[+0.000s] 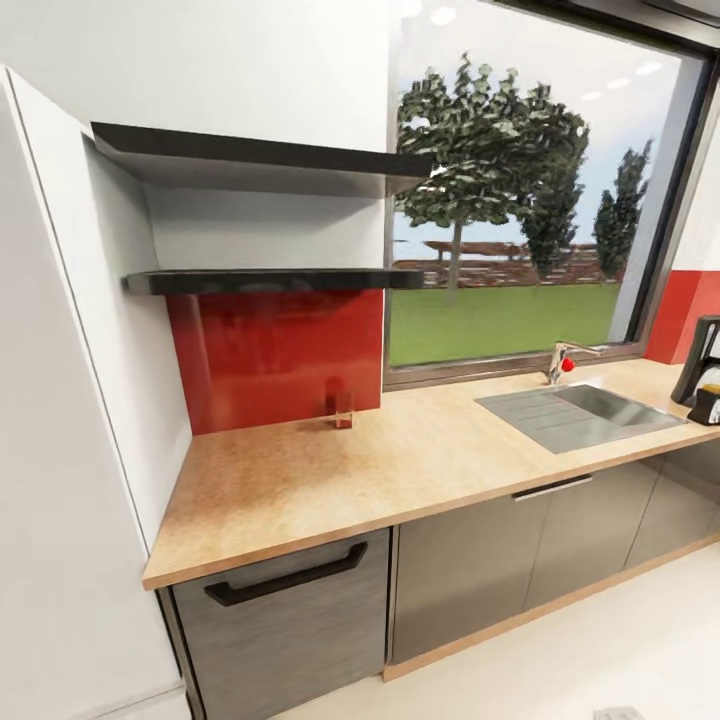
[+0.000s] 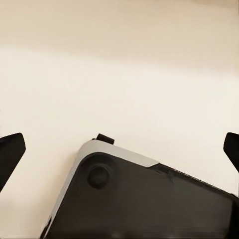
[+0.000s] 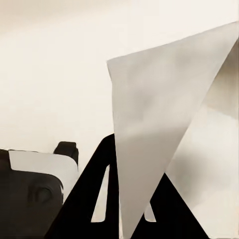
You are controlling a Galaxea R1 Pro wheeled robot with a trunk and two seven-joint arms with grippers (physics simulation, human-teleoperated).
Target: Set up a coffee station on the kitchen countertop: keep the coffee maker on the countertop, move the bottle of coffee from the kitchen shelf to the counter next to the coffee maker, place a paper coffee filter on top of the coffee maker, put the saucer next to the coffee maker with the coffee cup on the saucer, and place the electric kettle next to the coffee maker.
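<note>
The head view looks down on a wooden counter (image 1: 400, 460) with a sink (image 1: 585, 412) and tap (image 1: 562, 362) set in toward its right end, below a window (image 1: 520, 190). At the counter's far right edge stands the black coffee maker (image 1: 700, 360), cut off by the frame. A small dark red bottle (image 1: 343, 409) stands at the counter's back edge, against the red backsplash (image 1: 275, 355). Two dark shelves (image 1: 270, 280) hang on the wall above.

In the right wrist view, the right gripper (image 3: 130, 199) is pinched closed on a pale paper filter (image 3: 159, 129), which stands up between its fingers.

In the left wrist view, the left gripper (image 2: 119, 152) is spread wide over pale floor, holding nothing, with the robot's base (image 2: 144, 199) below it.
</note>
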